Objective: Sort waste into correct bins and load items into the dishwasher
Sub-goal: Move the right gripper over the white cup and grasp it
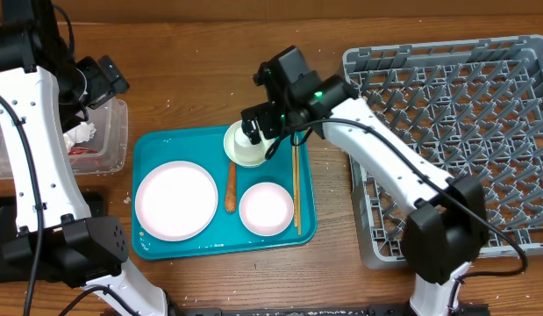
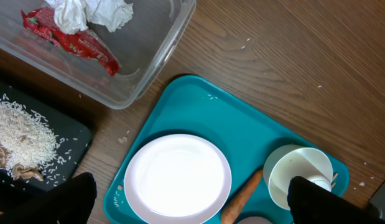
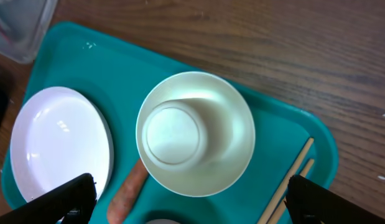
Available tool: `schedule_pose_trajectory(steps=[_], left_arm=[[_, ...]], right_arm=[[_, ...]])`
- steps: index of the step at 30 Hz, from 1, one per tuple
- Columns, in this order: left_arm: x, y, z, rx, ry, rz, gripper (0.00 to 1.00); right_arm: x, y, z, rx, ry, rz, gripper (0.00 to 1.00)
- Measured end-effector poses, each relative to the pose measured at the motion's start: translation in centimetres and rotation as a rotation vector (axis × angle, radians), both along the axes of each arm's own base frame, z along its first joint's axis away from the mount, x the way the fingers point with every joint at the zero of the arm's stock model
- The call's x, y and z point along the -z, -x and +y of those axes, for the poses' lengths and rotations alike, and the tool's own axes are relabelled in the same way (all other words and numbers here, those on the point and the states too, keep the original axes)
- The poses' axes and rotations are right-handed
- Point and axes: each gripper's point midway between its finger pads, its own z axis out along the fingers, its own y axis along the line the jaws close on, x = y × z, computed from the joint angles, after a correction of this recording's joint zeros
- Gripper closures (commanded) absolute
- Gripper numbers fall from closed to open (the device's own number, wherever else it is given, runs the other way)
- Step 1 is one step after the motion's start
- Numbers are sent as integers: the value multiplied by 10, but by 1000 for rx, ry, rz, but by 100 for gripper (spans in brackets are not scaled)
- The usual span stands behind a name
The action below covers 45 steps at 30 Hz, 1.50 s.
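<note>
**Item:** cup [image 3: 192, 134].
**Location:** middle of the tray's [image 1: 188, 145] far edge, mouth down in a bowl.
**Also on the tray:** plate [image 3: 55, 149] in the left half, carrot [image 3: 127, 193] at the centre, chopsticks [image 3: 292, 180] along the right side.
**Destination, as I judge it:** the dish rack [image 1: 455, 114], right of the tray.

**My right gripper [image 3: 189, 204]:** spread wide and holding nothing. It hangs above the cup without touching it.

**My left gripper [image 2: 192, 202]:** also spread and empty. It is off the tray's far-left corner, by the bin [image 2: 142, 56].

**Handling note:** I should come straight down and centre the cup between my fingers. I should close gently, since the wall may be thin and slick. Then lift well clear of the tray before swinging right.

**Risk:** nudging the carrot or chopsticks, or tipping the cup.
</note>
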Motion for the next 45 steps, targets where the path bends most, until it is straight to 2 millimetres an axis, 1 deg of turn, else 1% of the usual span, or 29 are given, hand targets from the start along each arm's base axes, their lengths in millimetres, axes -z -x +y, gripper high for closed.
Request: schedule_pose_trajectory(steps=[2,4,6,8,10,12,15,16,18,20,26,27,31,34,36,39,41,43,45], left_arm=[[0,-1,1,-9,0,-6,0],[-2,-6,2,-10,-8,-25,0],[-3,-11,4,-13,-12,-46,0],[-4,-12,4,-13,-14,-51,0],[-3,-11,4,-13,-13,-48,0],[-3,-9,3,-13,-11,-40,0],[-2,-8,3,-13,-9,-33,0],[-2,-7,3,-13,-9,-31,0],[-2,-7,3,-13,-9,-31,0],[-2,-7,3,-13,-9,-31,0],[-5,-15,5,-14,-17,-62,0],[-4,-15,5,-14,-17,-62,0],[-4,-14,5,-14,-16,-59,0],[-4,-14,5,-14,-16,-60,0],[-4,-14,5,-14,-16,-61,0],[-4,-15,5,-14,-17,-63,0],[-4,-15,5,-14,-17,-63,0],[-4,-15,5,-14,-17,-63,0],[-5,-15,5,-14,-17,-63,0]], right_arm=[[2,5,7,-18,13,14,0],[-1,8,16,-39,-9,16,0],[-12,6,33,-73,-85,-9,0],[-21,-1,43,-87,-136,-44,0],[-26,-4,47,-92,-157,-66,0],[-24,-8,44,-78,-139,-81,0],[-9,-15,41,-48,-74,-98,0],[-2,-16,41,-44,-54,-94,0],[20,-15,43,-44,-11,-74,0],[31,-14,43,-40,24,-71,0],[41,-12,43,-30,93,-97,0],[49,-11,41,-29,112,-84,0],[66,-10,38,-25,145,-59,0],[70,-12,37,-16,157,-59,7],[71,-11,36,-14,159,-57,15],[76,-9,34,-10,173,-41,19],[77,-9,33,-8,174,-38,27],[77,-8,33,-2,175,-33,32],[77,-7,32,1,175,-26,39]])
